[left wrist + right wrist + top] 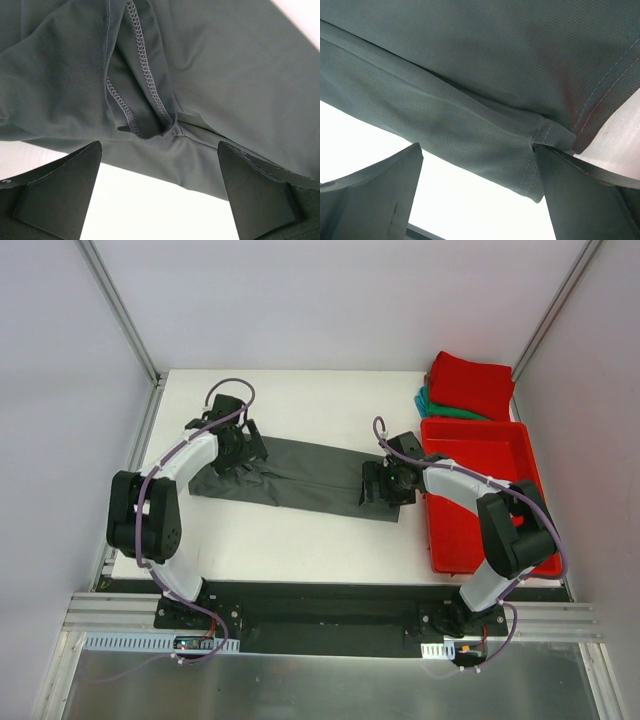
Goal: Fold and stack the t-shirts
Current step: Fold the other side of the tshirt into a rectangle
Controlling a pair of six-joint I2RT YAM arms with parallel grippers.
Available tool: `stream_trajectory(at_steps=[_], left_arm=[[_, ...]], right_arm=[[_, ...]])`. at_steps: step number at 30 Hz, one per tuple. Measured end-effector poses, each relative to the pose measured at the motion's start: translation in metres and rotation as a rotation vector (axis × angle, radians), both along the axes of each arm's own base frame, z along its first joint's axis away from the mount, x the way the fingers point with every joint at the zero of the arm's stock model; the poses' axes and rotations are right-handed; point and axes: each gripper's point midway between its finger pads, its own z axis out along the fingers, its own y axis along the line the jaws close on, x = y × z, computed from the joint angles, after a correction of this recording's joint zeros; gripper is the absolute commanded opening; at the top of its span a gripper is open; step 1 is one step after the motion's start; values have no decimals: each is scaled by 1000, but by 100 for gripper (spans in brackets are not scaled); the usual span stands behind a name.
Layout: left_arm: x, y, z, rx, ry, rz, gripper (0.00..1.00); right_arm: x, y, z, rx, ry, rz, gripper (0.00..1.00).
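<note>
The dark charcoal-grey t-shirt lies folded into a long band across the middle of the white table. My left gripper is over its left end, open, with the shirt's edge and seams just ahead of the fingers. My right gripper is over its right end, open, with the hemmed corner between the fingers. A bright red folded t-shirt lies on a teal-green folded one at the back right.
A rigid red plastic tray stands at the right of the table, under my right arm. Frame posts rise at the back corners. White walls close in both sides.
</note>
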Motion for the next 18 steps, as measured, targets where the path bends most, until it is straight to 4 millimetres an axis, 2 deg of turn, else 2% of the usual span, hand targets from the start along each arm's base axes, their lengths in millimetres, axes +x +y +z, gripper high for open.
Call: stream_trajectory(at_steps=[3,11,14,18], left_arm=[[-1,0,-22,9,60,5,99],[2,-3,-57,7,150,26,99],[15,-7,-62,1,157,28,99],[44,-16,-49,-16,102,25,99]], right_arm=[[0,0,0,1,-2,1,96],[0,-3,0,3,-9,-6,96],[1,-6,0,3,-9,-12,96],[0,-7,0,2,-10,-16,96]])
